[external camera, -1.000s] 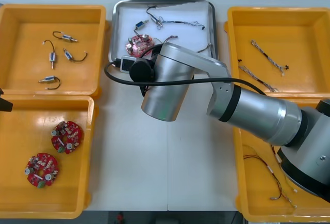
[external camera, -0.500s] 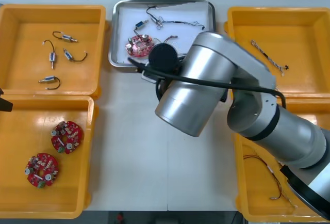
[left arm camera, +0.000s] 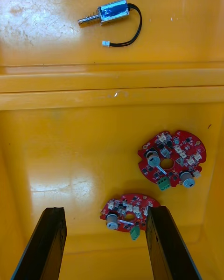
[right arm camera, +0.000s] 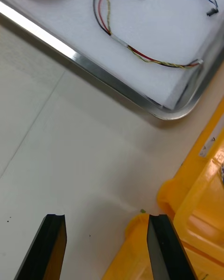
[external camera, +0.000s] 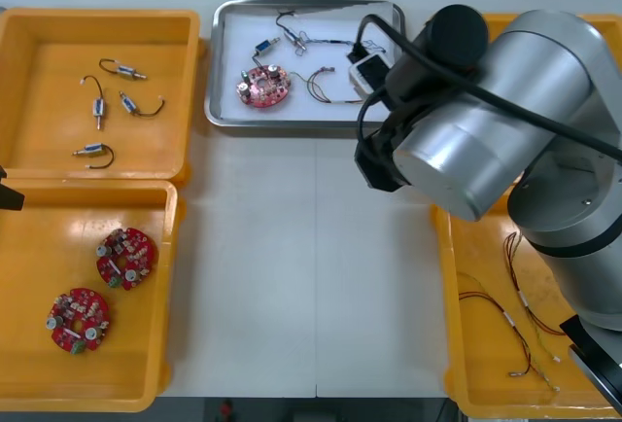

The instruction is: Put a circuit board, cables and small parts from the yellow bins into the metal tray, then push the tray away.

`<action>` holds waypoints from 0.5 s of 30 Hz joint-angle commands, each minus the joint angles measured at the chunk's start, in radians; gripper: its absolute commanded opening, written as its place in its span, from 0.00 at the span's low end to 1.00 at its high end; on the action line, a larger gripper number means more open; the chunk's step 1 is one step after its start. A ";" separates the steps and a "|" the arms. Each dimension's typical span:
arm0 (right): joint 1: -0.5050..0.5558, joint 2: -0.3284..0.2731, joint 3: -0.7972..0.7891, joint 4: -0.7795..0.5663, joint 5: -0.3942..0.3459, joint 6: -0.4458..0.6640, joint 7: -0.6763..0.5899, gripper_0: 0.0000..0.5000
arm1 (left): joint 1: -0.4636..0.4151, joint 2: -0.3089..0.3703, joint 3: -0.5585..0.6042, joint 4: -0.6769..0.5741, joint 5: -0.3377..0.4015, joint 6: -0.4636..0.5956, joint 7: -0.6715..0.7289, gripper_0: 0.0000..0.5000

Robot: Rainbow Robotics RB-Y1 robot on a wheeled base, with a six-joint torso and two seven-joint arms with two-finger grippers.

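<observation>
The metal tray [external camera: 292, 123], white inside, lies at the table's far middle. It holds a red circuit board [external camera: 262, 85], a red and yellow cable [external camera: 326, 85], a small metal part [external camera: 264, 49] and more cable [external camera: 330, 43]. My right arm [external camera: 486, 121] hangs over the table just right of the tray. Its gripper [right arm camera: 105, 242] is open and holds nothing, above bare table near the tray's corner [right arm camera: 170, 112] and an orange bin's edge [right arm camera: 196, 205]. My left gripper [left arm camera: 105, 242] is open over a bin with two boards [left arm camera: 172, 161].
The far left bin [external camera: 97, 16] holds several small metal parts [external camera: 97, 106]. The near left bin [external camera: 160, 276] has two red boards [external camera: 126, 257]. The near right bin [external camera: 457, 364] contains red and yellow cables [external camera: 515, 325]. Open table lies before the tray.
My right arm has swung from the tray's near edge to the right, toward the right bins, uncovering the tray and its cables. The left arm has stayed put.
</observation>
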 commanded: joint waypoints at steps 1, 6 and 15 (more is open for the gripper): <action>0.072 -0.037 -0.143 -0.048 -0.042 0.004 -0.057 1.00 | 0.019 0.035 0.025 -0.026 0.007 0.007 -0.021 1.00; 0.112 -0.040 -0.293 -0.055 -0.095 0.004 -0.057 1.00 | 0.019 0.035 0.025 -0.026 0.007 0.007 -0.021 1.00; 0.206 -0.094 -0.471 -0.102 -0.159 0.004 -0.046 1.00 | 0.019 0.035 0.025 -0.026 0.007 0.007 -0.021 1.00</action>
